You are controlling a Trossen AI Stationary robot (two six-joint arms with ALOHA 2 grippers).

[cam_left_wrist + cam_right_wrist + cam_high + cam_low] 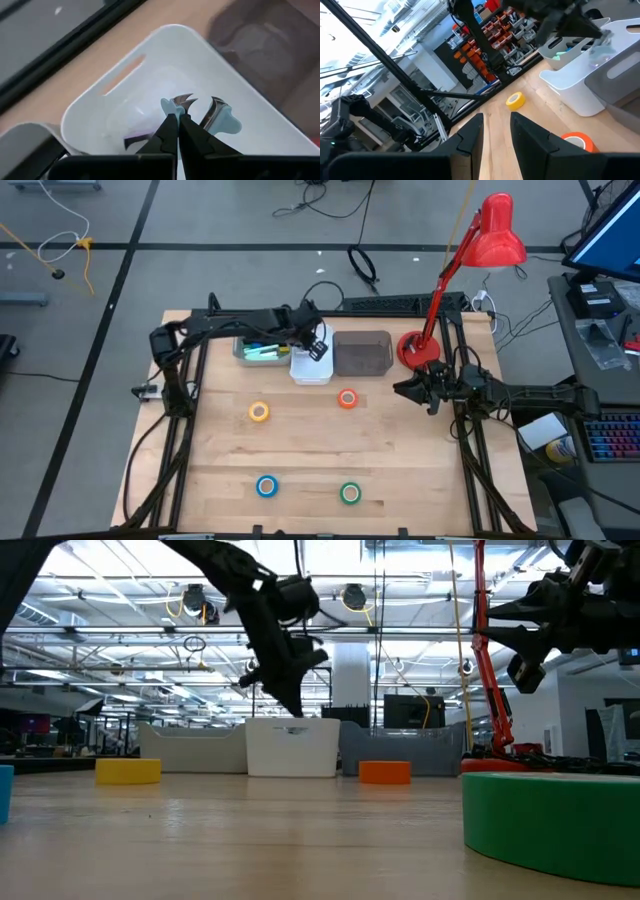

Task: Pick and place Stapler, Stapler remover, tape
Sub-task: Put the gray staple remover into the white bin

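Step in hand: placing the staple remover (200,112) into the white bin (95,107). The left pincer (178,127), closed on the remover's pale-blue handle, hangs over the bin opening, arm reaching across the rear of the surface (300,460). Next move: open the fingers and release it. The right pincer (496,131), parted and empty, waits near the red lamp (480,250). Tape rolls remain on the surface.
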